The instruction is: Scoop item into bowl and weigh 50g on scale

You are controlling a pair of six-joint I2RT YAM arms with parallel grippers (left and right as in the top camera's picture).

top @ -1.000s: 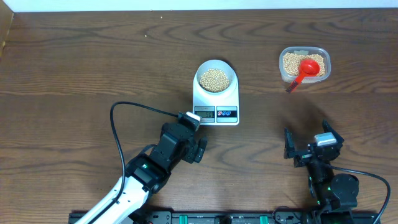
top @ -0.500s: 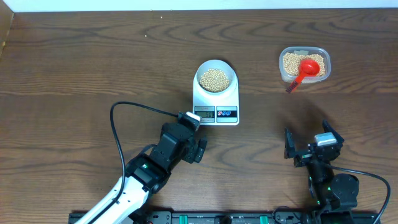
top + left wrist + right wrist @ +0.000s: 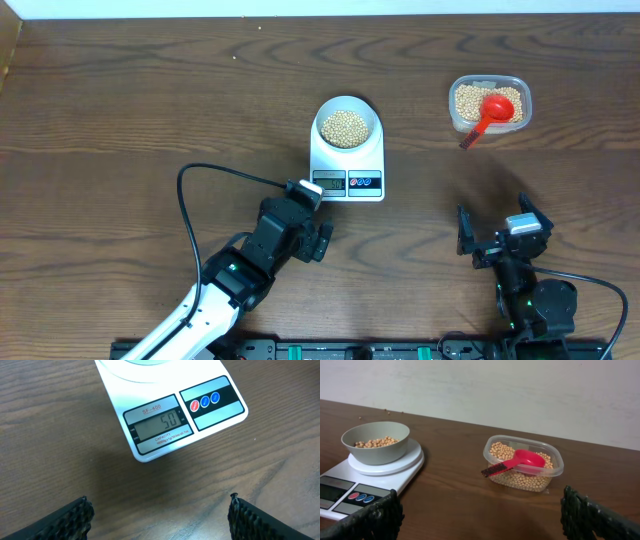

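The white bowl [image 3: 347, 127] stands on the white scale [image 3: 348, 172] and holds tan beans [image 3: 346, 128]. In the left wrist view the scale [image 3: 210, 410] shows its display [image 3: 158, 426] reading 50. The bowl [image 3: 375, 442] also shows in the right wrist view on the scale [image 3: 350, 492]. My left gripper [image 3: 313, 222] is open and empty, just in front of the scale; its fingers [image 3: 159, 515] frame bare wood. My right gripper [image 3: 500, 230] is open and empty at the front right; its fingers [image 3: 480, 517] frame bare wood.
A clear plastic tub [image 3: 489, 104] of beans stands at the back right with a red scoop [image 3: 488, 114] resting in it; it also shows in the right wrist view [image 3: 524, 463]. A black cable [image 3: 190, 215] loops left of my left arm. A pale wall lies behind the table.
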